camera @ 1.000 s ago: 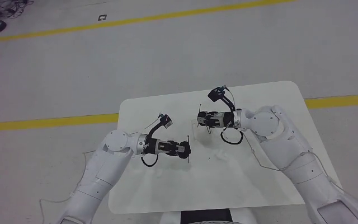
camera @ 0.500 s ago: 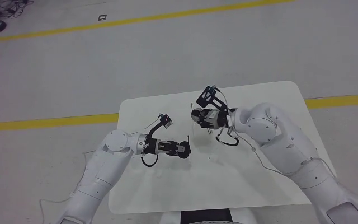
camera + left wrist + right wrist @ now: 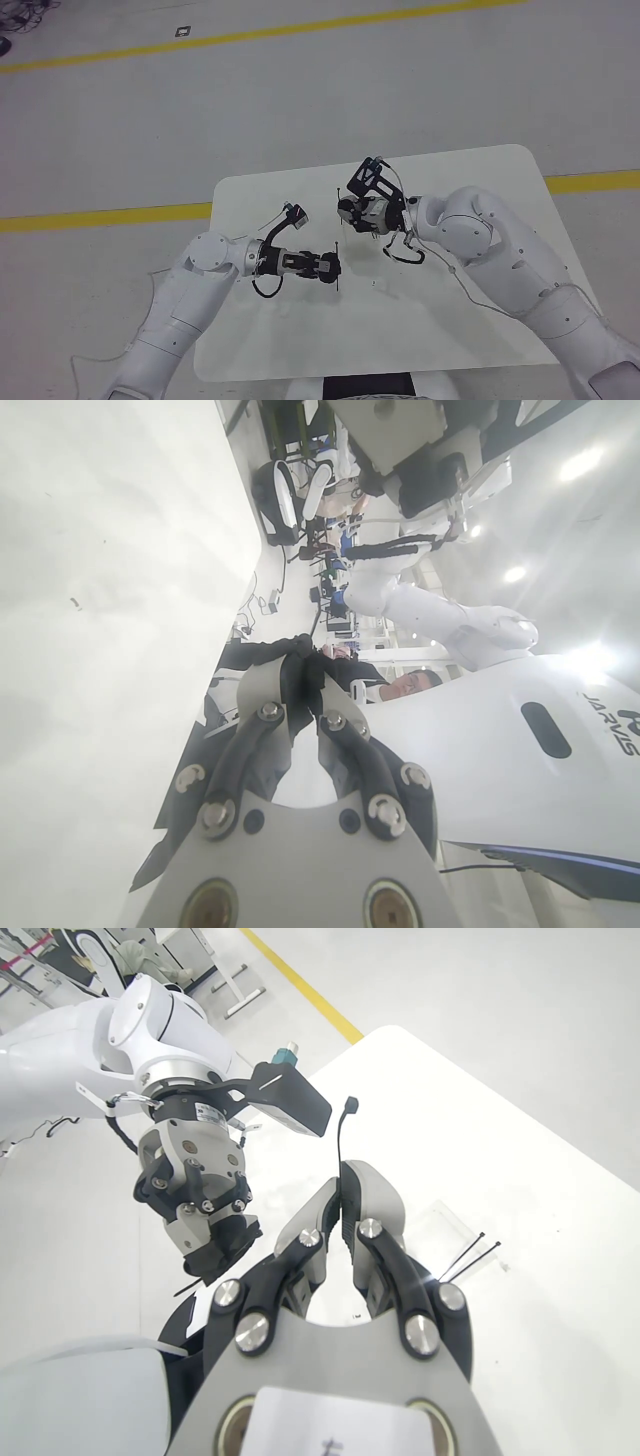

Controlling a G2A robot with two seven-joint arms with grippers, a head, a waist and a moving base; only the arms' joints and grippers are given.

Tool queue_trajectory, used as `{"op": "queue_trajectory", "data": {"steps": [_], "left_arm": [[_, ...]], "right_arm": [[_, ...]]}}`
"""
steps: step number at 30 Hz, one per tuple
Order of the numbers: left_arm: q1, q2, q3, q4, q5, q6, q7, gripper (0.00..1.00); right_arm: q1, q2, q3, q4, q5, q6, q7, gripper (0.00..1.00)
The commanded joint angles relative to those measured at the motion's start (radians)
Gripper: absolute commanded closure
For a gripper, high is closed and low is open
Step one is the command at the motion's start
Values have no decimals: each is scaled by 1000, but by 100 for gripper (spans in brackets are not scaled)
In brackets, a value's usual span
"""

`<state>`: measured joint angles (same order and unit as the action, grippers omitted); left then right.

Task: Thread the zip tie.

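Right gripper [image 3: 341,1200] closed on a black zip tie [image 3: 341,1140], head raised beyond its fingertips, left gripper [image 3: 306,655] opposite and apart, clamped on a second zip tie [image 3: 190,1287], two spare zip ties [image 3: 465,1254] laid on the desk [image 3: 500,1153] beside the right gripper.

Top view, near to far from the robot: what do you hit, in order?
Near table edge → left gripper, shut on a zip tie → right gripper, shut on a second zip tie → far table edge → far yellow floor line.
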<state>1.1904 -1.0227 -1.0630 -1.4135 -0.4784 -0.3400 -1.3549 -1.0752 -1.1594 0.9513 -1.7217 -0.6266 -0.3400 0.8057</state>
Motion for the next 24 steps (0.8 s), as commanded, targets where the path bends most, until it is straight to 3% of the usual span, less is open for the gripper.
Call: {"op": "queue_trajectory", "data": {"steps": [1, 14, 20, 24], "left_arm": [[0, 0, 0, 0, 0, 0, 0, 100], [0, 0, 0, 0, 0, 0, 0, 100], [0, 0, 0, 0, 0, 0, 0, 100], [0, 0, 0, 0, 0, 0, 0, 100]], "right_arm": [[0, 0, 0, 0, 0, 0, 0, 100], [0, 0, 0, 0, 0, 0, 0, 100], [-18, 15, -27, -81, -115, 0, -89, 100], [-30, 42, -56, -122, -163, 0, -153, 100]]}}
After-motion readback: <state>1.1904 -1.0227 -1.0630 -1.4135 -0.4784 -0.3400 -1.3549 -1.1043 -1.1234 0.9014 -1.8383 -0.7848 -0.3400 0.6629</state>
